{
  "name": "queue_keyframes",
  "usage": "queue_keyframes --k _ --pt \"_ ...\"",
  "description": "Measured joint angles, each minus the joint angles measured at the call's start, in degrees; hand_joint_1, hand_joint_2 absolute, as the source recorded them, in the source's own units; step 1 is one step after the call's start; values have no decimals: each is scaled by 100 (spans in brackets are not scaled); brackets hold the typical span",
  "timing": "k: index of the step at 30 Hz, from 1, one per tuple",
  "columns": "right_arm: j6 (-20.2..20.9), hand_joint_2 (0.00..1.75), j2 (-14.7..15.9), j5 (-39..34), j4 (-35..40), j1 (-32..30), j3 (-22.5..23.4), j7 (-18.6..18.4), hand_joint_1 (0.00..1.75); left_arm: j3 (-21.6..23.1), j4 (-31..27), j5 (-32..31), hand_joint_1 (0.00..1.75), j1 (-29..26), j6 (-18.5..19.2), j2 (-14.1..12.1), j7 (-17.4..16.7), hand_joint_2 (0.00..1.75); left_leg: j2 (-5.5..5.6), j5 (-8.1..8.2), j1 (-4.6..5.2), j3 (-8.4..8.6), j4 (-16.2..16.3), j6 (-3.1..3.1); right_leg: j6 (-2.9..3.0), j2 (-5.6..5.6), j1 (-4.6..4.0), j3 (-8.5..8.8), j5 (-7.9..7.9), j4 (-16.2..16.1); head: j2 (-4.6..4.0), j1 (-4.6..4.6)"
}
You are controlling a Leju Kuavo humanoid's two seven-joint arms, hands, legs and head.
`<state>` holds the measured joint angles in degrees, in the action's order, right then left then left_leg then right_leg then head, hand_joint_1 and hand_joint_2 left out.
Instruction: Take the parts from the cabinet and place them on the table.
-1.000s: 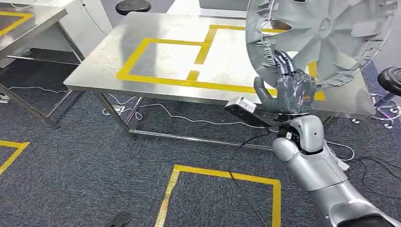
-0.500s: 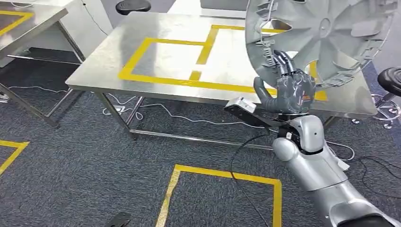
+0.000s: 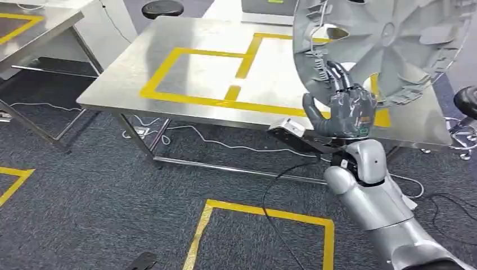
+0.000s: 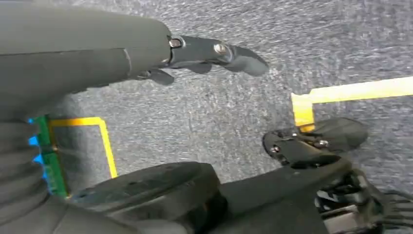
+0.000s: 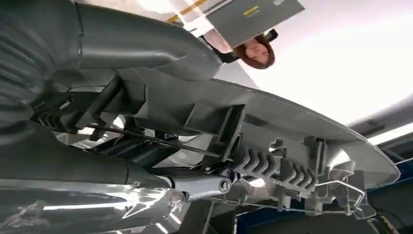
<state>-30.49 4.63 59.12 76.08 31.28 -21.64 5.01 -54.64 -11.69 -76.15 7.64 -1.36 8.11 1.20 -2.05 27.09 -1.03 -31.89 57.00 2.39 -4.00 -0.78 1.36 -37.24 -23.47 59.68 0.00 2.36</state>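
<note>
While the steel table (image 3: 140, 67) with its yellow tape spreads across the head view, the grey wheel cover (image 3: 382, 45) rises at two o'clock, cut off by the frame, above the table's near right corner. Its ribbed rim and wire ring (image 5: 311, 180) show closer in the right wrist view. The right hand (image 3: 343, 109) grips that lower rim. The left hand (image 4: 204, 53) hangs over carpet, fingers apart, holding nothing.
</note>
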Motion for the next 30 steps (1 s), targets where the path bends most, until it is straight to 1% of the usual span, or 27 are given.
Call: queue_keyframes --k 1,3,4,5,7,8,9,10,11,13,14,15,16,17,18,19,20,21,22,23,24,25,26,27,28,29,30 --pt "0 175 4 0 0 -10 0 7 175 0 0 -2 0 -1 -7 4 0 175 -3 -1 -8 29 -20 6 55 9 -11 -9 -37 17 0 -59" --pt "0 175 15 -24 0 -11 26 -20 175 0 0 -9 0 2 -7 7 0 175 -21 82 -28 88 -51 72 168 83 -25 27 -101 34 -2 -54" --pt "0 175 13 -24 15 -21 35 -24 175 2 0 -11 0 15 -13 4 0 175 35 88 -44 71 15 83 218 104 -6 73 -132 20 -2 -65" --pt "2 175 13 -24 15 -2 44 -24 175 2 0 -15 0 36 -22 7 0 175 76 144 -36 -91 287 90 259 117 -6 126 -170 15 -2 -74" --pt "0 175 13 -4 15 33 37 -2 175 2 0 -15 0 37 -22 4 0 175 95 332 -26 -728 1190 104 308 155 -13 227 -260 3 -2 -116" --pt "0 175 13 0 13 29 37 -2 175 2 0 -15 0 19 -22 4 0 175 96 370 -17 -1053 1578 104 318 182 -18 289 -323 2 -2 -109" --pt "2 175 13 -2 9 12 37 -4 175 0 0 -7 0 0 -22 4 0 175 100 270 -1 -1269 1710 89 321 217 -20 357 -380 1 0 -113" --pt "2 175 13 -9 2 -9 37 -7 175 0 0 -2 0 4 -20 4 4 175 104 22 19 -1348 1602 58 317 243 -18 437 -439 -9 -2 -111" --pt "2 175 13 -11 -2 -31 37 -7 175 0 0 -7 0 10 -20 4 2 175 109 -377 47 -1301 1245 4 309 265 -14 543 -513 -26 0 -111" --pt "2 175 11 -9 -4 -37 35 -4 175 0 0 -7 0 -11 -22 -4 2 175 166 -1144 122 -1059 265 -142 270 306 -5 735 -640 -84 -2 -116" --pt "2 175 11 -7 -13 -40 37 -4 175 0 0 -7 0 -30 -22 -20 0 175 208 -1057 142 -972 192 -204 212 330 -31 753 -700 -129 -2 -120" --pt "-4 175 11 0 -20 -37 37 -2 175 0 0 -7 0 -39 -22 -20 0 175 206 -930 153 -861 26 -222 173 359 -22 832 -723 -188 -2 -126" --pt "-11 175 11 -2 -17 -36 37 -4 175 2 0 -7 0 -29 -22 -18 0 175 198 -768 147 -770 -81 -198 138 350 -20 883 -743 -262 -2 -153" --pt "-11 175 11 -4 -17 -38 37 -4 175 2 0 -7 0 -19 -22 -17 0 175 190 -722 137 -730 -130 -215 86 340 -22 958 -678 -251 -2 -157" --pt "-13 175 11 -20 -17 -17 44 -11 175 0 0 -9 0 -12 -24 -28 0 175 186 -662 128 -659 -172 -229 55 331 -23 995 -664 -256 0 -155" --pt "-15 175 11 -17 -17 -11 44 -4 175 0 -2 -9 0 -6 -26 -33 2 175 208 -643 105 -548 -224 -239 72 289 -26 901 -658 -106 0 -140" --pt "-15 175 11 -13 -20 -25 42 13 175 0 -2 -7 0 -18 -33 -31 2 175 225 -586 112 -444 -260 -267 154 226 -58 675 -575 332 -2 -101" --pt "-15 175 11 2 -26 -59 31 15 175 0 -2 -7 0 -35 -31 -28 2 175 223 -518 114 -363 -278 -275 214 223 -101 380 -622 829 0 -96" --pt "-15 175 13 2 -35 -118 20 20 175 0 0 -7 0 -47 -31 -26 2 175 224 -435 117 -266 -283 -282 260 225 -142 102 -793 1222 0 -105" --pt "-15 175 15 2 -46 -185 17 20 175 0 0 -7 0 -67 -31 -24 2 175 227 -338 126 -146 -285 -286 265 229 -179 -150 -1070 1481 -2 -91" --pt "-15 175 15 -2 -57 -231 9 17 175 0 0 -7 0 -93 -28 -24 0 175 237 -252 125 -42 -286 -289 247 230 -194 -317 -1317 1549 0 -96" --pt "-15 175 15 -20 -70 -259 9 -5 175 0 0 -7 0 -113 -24 -24 0 175 246 -158 125 72 -286 -285 215 229 -193 -448 -1473 1479 0 -89" --pt "-15 175 15 -26 -83 -275 9 -15 175 0 0 -7 0 -122 -24 -24 0 175 256 -56 123 204 -286 -274 175 224 -178 -529 -1456 1244 -2 -90" --pt "-15 175 17 -24 -83 -275 9 -13 175 0 0 -7 0 -126 -24 -28 0 175 260 52 117 334 -286 -256 113 207 -147 -544 -1197 887 0 -85" --pt "-15 175 17 -13 -83 -271 9 -4 175 0 0 -7 0 -130 -28 -31 0 175 260 131 116 471 -279 -227 42 155 -93 -539 -625 450 -2 -87" --pt "-17 175 20 2 -96 -289 9 0 175 0 0 2 0 -146 -44 -42 0 175 256 245 159 517 -278 -188 -20 13 -33 -565 426 5 -2 -74" --pt "-50 175 24 2 -118 -296 7 9 175 -2 0 4 0 -154 -50 -55 0 175 260 333 156 568 -116 -164 83 -25 -49 -622 561 -150 0 -90"
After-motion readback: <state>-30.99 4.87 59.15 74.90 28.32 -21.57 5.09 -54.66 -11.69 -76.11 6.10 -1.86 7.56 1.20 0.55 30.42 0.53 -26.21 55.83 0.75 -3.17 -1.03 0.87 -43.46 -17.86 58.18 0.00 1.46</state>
